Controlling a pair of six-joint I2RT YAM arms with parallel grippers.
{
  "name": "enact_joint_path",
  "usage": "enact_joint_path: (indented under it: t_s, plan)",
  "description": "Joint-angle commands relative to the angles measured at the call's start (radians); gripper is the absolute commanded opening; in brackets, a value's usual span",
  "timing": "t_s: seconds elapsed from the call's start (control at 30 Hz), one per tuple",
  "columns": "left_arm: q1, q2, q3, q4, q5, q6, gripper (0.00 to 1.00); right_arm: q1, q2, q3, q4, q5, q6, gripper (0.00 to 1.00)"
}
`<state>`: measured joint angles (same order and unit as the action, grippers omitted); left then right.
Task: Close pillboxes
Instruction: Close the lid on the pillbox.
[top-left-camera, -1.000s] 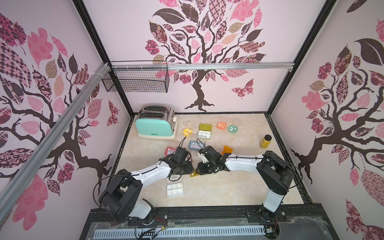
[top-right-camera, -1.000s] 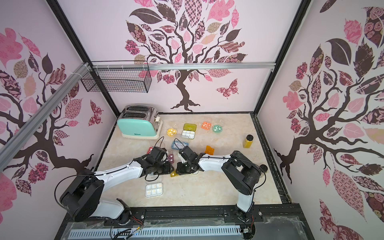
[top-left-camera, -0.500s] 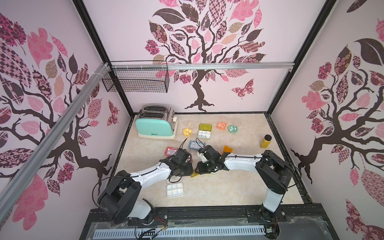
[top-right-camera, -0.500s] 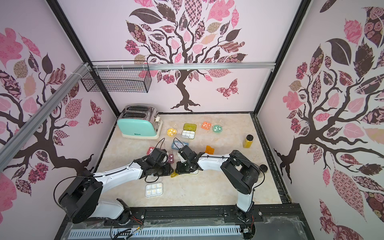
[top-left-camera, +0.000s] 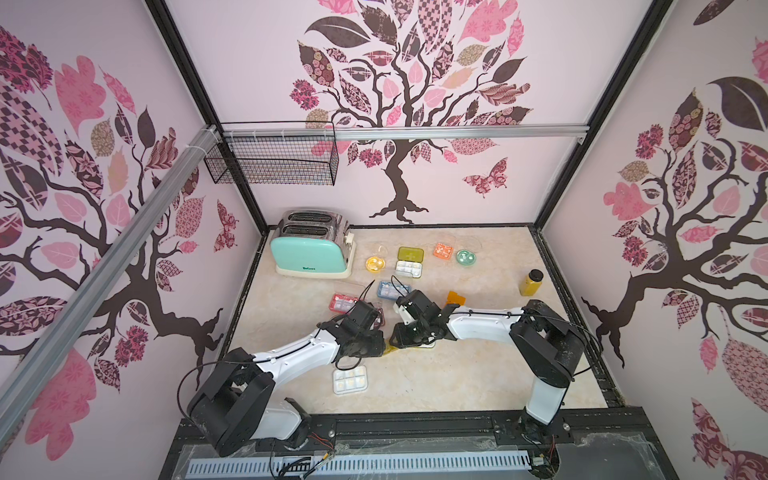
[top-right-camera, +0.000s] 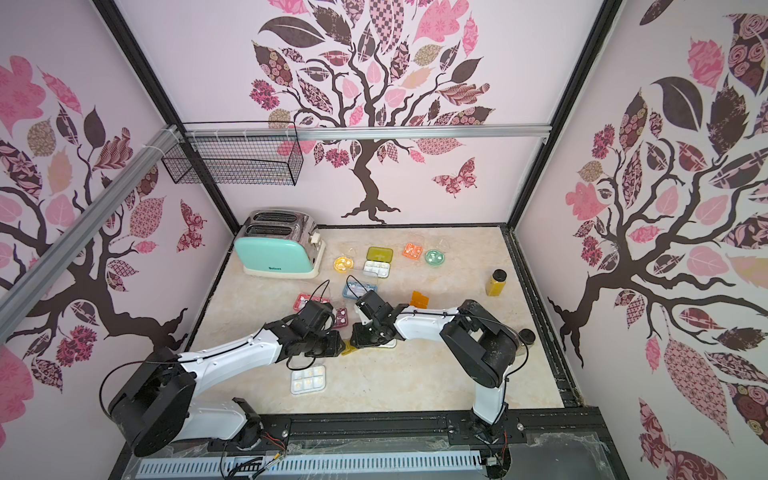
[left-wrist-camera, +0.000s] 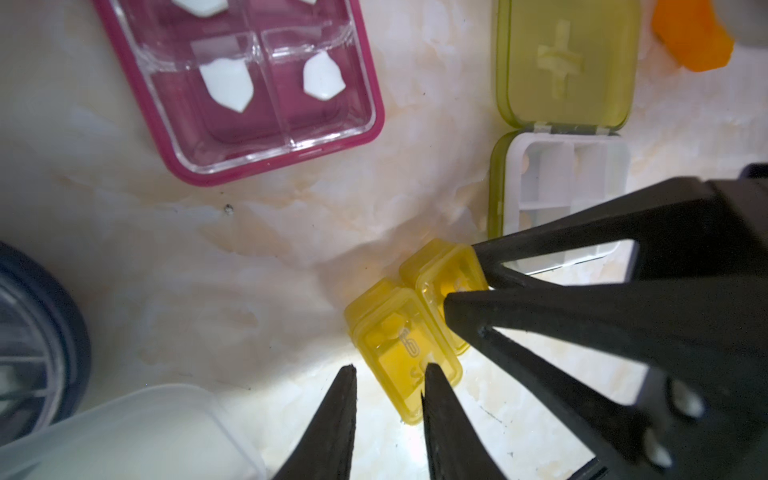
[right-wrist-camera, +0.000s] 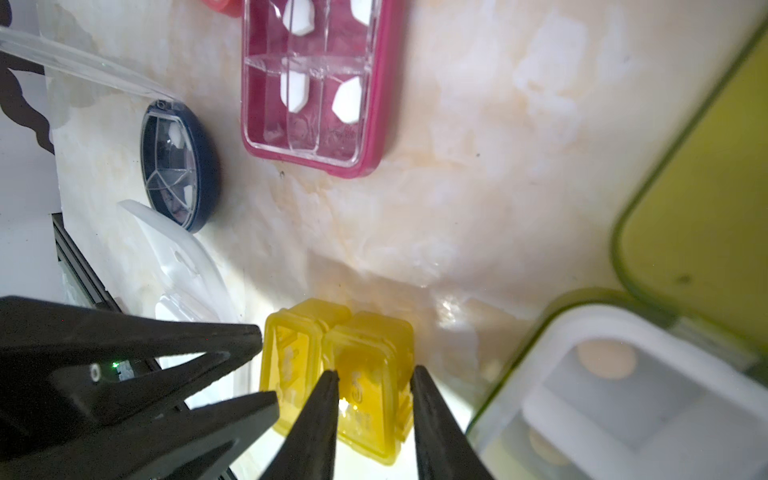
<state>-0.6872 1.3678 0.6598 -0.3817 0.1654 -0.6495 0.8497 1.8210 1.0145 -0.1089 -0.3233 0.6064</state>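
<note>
little has shifted in the past second: both arms keep their meeting point mid-table, and the left gripper (left-wrist-camera: 390, 368) has drawn its jaws in slightly. its tips stand narrowly apart at the small yellow pillbox (left-wrist-camera: 395, 332), one beside the box's edge, one over its lid; whether they pinch it cannot be told. the right gripper (right-wrist-camera: 374, 372) clasps the neighbouring compartment of the same box between its jaws. the box lies on the marble-look table (top-left-camera: 457, 374), between the two wrists in both top views. just right of it the yellow-green pillbox (left-wrist-camera: 561, 195) lies open, white tray showing. beyond it sits the maroon pillbox (left-wrist-camera: 249, 83), white pills under clear plastic. the white pillbox (top-left-camera: 350, 380) lies near left, the navy round pillbox (right-wrist-camera: 178, 166) just beside it. farther back are the pink pillbox (top-left-camera: 343, 301), blue pillbox (top-left-camera: 390, 289) and orange block (top-left-camera: 456, 298). the far row holds the round yellow pillbox (top-left-camera: 375, 263), olive-lidded pillbox (top-left-camera: 409, 261), orange pillbox (top-left-camera: 443, 250) and mint pillbox (top-left-camera: 466, 257). the amber bottle (top-left-camera: 531, 282) stands right, the toaster (top-left-camera: 309, 251) far left.
</note>
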Motion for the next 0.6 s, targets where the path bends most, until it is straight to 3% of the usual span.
enact_joint_path:
  t_s: [0.0, 0.57]
  plan:
    - [-0.006, -0.001, -0.01, -0.006, -0.004, 0.019, 0.3, 0.006, 0.033, 0.02, -0.048, 0.012, 0.003, 0.33]
    - [-0.012, 0.107, -0.012, 0.049, 0.036, 0.025, 0.3, 0.006, 0.045, 0.032, -0.058, 0.002, -0.002, 0.33]
